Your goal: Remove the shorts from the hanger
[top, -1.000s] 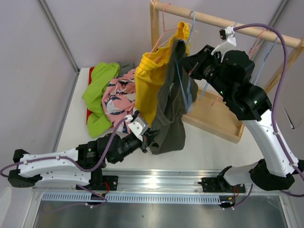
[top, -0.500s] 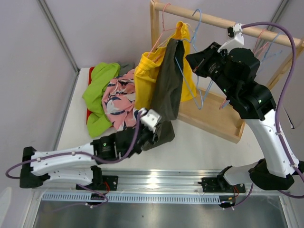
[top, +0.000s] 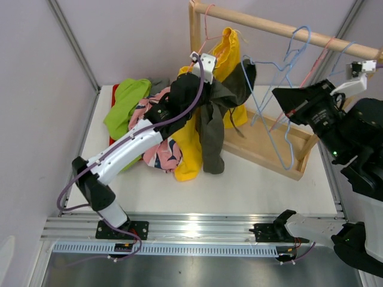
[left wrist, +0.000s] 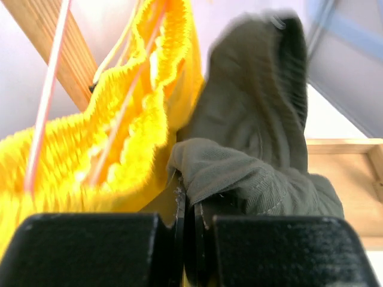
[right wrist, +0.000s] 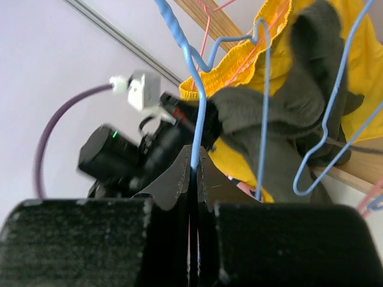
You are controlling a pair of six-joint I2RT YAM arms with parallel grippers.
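Two pairs of fingers are pressed tight on the clothes rack. Those of the left gripper (left wrist: pixel 188 203) pinch a fold of the dark olive shorts (left wrist: pixel 257 143), with no gap showing between the pads. Those of the right gripper (right wrist: pixel 192 170) are clamped on the wire of a blue hanger (right wrist: pixel 197 113).

The olive cloth runs from the left pinch across to the blue hanger, where one end swings free behind the wire. The rest hangs down in front of the bright yellow shorts (top: pixel 190 152). The yellow pair hangs on a pink hanger (left wrist: pixel 50 89) hooked at the left end of the wooden rail (top: pixel 269 25), its gathered waistband just beside the olive fold.

The blue hanger is tilted, with its hook up at the rail and its lower bar out over the rack's wooden base (top: pixel 263 146). On the white table (top: pixel 257 185), left of the rack, the lime green shorts (top: pixel 122 110) and the pink floral shorts (top: pixel 149 119) lie heaped together, touching, beneath the raised left arm.
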